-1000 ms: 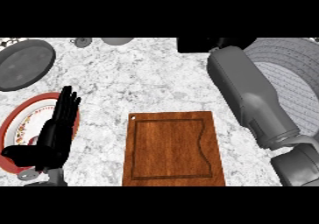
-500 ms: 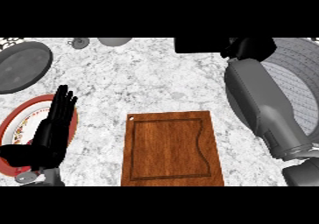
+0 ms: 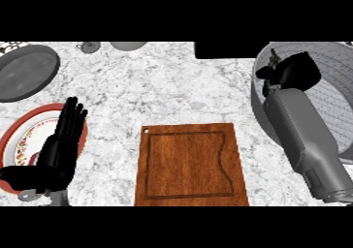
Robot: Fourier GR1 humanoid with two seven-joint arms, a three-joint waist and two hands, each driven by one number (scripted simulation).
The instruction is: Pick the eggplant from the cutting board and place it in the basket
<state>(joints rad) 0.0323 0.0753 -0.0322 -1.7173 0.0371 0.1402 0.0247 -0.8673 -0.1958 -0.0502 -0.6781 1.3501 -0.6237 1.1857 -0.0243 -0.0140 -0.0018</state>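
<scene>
Upper right of the frame: right hand (image 3: 294, 72) sits inside the rim of the grey basket (image 3: 335, 104), with its forearm running down to the lower right edge. The hand shows as a bunched black mass, and I cannot tell whether it is clasped on anything. The eggplant doesn't show in this view. If it is under that hand it is hidden, so its place, long axis and pointing direction can't be told.

Cutting board (image 3: 190, 164) is at lower centre. It is brown wood with a groove inside its edge, long axis up-down in the frame, and well apart from the basket.

Left hand (image 3: 57, 145) is at lower left, fingers (image 3: 71, 118) straight and together, pointing up-frame, thumb out to the left. It is over the red-rimmed plate (image 3: 8, 150) and holds nothing.

The desk (image 3: 172, 92) is white-grey marble. A round dark grey dish (image 3: 22, 72) is at upper left. A grey rounded item (image 3: 128, 45) and a small grey piece (image 3: 88, 47) sit at the top edge. A black block (image 3: 222, 50) is at top centre-right, beside the basket.
</scene>
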